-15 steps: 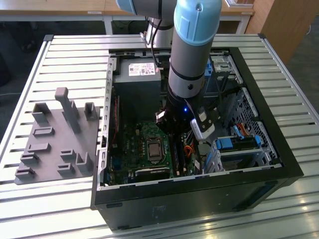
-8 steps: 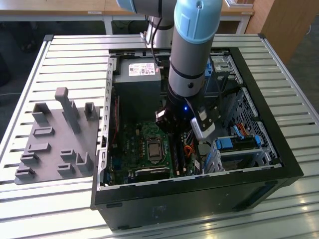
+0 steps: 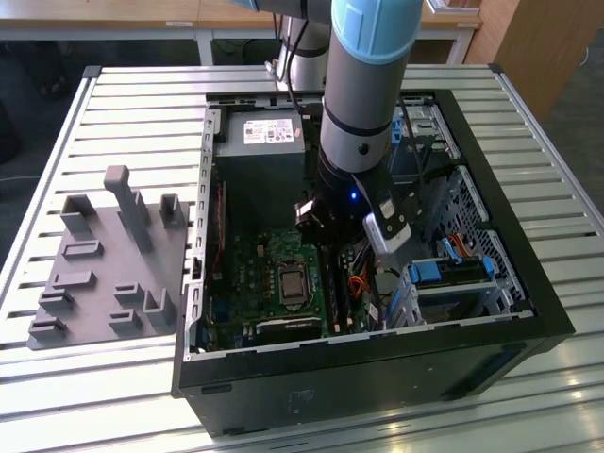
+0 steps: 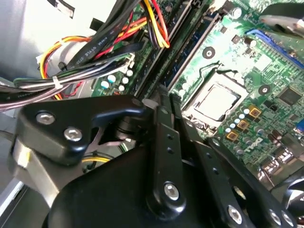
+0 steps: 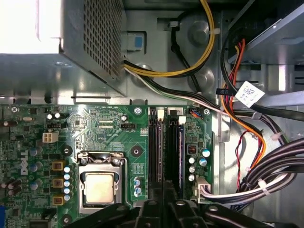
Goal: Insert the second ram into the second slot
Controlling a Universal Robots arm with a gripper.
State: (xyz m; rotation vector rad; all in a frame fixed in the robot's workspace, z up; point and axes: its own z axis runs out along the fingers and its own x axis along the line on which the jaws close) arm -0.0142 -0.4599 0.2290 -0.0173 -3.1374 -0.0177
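Second ram (image 5: 181, 156): thin blue stick, seen edge-on, standing in a memory slot near the motherboard (image 5: 109, 128) edge that borders the cable bundle (image 5: 270, 166). Its long axis runs parallel to that edge, one end toward the power supply (image 5: 90, 47), the other toward the gripper. That near end is covered by the fingers, so I cannot tell how far it is seated. No label is visible from this angle. Dark neighbouring slots lie between the stick and the processor socket (image 5: 100, 185); their contents are hard to make out.

Gripper (image 5: 164, 209): in both wrist views the fingers are drawn together, with no gap to be seen. In the second wrist view the tips (image 4: 161, 97) sit right above the slot rows; whether they touch is not clear.

Surroundings: yellow, orange and black leads cross the case wall beside the slots, and one carries a white tag (image 5: 249, 93). In the exterior view the arm (image 3: 363, 104) reaches down into the open computer case (image 3: 528, 311) and blocks the slot area. The case lies on a slatted table (image 3: 142, 104), with a grey fixture plate (image 3: 104, 255) near the table's edge at the exterior view's left.
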